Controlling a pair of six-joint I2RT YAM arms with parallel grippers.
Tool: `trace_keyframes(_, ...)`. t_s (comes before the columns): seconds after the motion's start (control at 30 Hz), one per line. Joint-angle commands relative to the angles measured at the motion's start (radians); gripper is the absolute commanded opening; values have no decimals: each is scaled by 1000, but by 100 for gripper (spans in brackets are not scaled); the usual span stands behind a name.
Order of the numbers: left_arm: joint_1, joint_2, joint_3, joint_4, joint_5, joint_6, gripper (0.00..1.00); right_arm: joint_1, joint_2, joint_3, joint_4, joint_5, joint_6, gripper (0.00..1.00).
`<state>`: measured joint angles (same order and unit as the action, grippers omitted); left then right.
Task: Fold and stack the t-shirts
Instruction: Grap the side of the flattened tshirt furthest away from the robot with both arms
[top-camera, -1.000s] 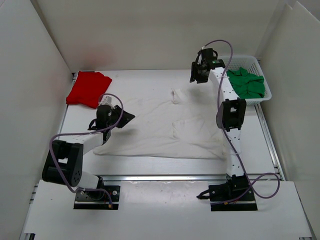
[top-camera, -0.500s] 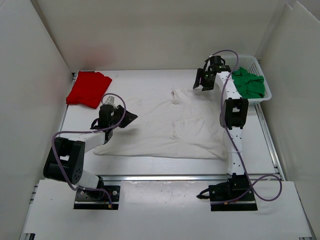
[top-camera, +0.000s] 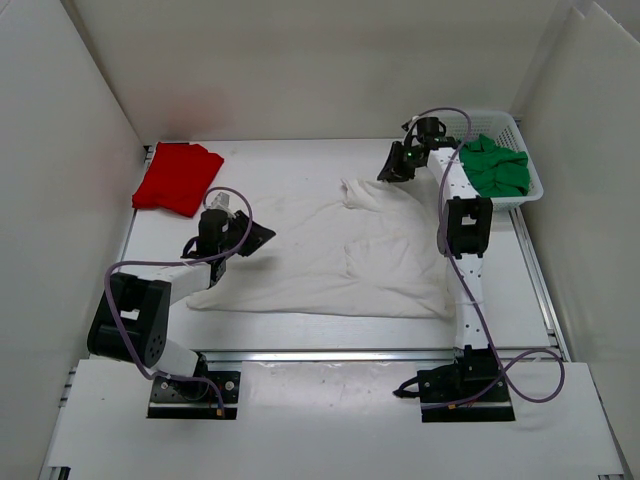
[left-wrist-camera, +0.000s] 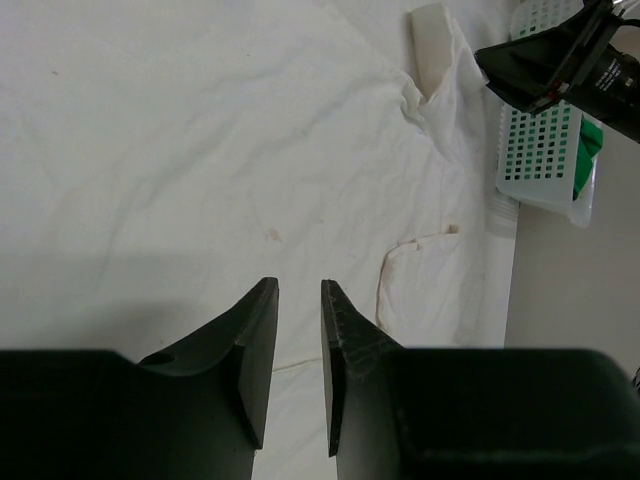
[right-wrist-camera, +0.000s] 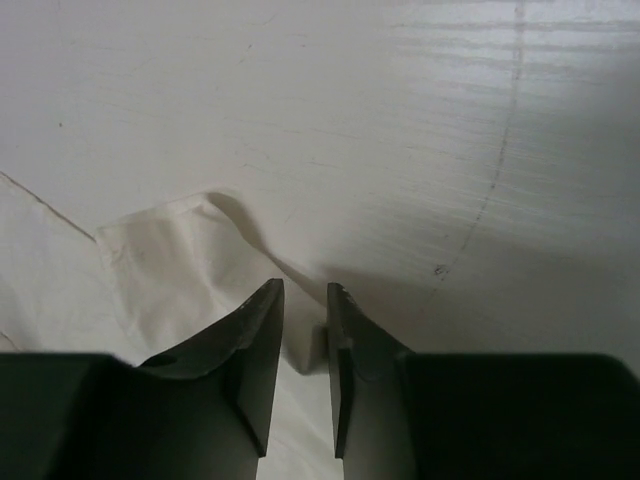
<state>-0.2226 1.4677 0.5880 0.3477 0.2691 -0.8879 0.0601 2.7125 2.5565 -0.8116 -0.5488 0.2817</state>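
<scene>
The white t-shirt (top-camera: 330, 255) lies spread over the middle of the table. It fills the left wrist view (left-wrist-camera: 200, 150) and shows in the right wrist view (right-wrist-camera: 170, 260). The red t-shirt (top-camera: 177, 177) lies folded at the far left. The green t-shirt (top-camera: 493, 165) lies crumpled in the basket. My left gripper (top-camera: 256, 238) hovers low over the white shirt's left part, jaws narrowly apart and empty (left-wrist-camera: 298, 300). My right gripper (top-camera: 392, 170) is down at the shirt's far edge by a sleeve, jaws narrowly apart astride a raised fold of cloth (right-wrist-camera: 305, 300).
A white plastic mesh basket (top-camera: 520, 195) stands at the far right and also shows in the left wrist view (left-wrist-camera: 545, 150). White walls close in the table on the left, back and right. A metal rail (top-camera: 330, 352) runs along the near edge.
My right gripper has come almost straight down to the white shirt's far edge. The cloth there has bunched a little. My left gripper has barely moved.
</scene>
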Motion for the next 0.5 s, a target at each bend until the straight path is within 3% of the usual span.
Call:
trace_keyframes(0.0,-1,-7,-5,31,4,3,35,4,-33,56,57,-48,-7,22)
trace_keyframes(0.1,11,-17,-7,37,4,1,34,29,-63,129,-33,99,-44,0)
trace_keyframes(0.27,12,-38,-25,59,13,-14,34,67,-169,125,-164,350,-101,0)
trace_keyframes(0.4,5,-58,-37,69,13,-20,34,90,-217,-11,-159,473,-110,0)
trace_keyframes(0.47,8,-63,-48,74,1,-19,34,86,-195,-47,-130,465,-105,1)
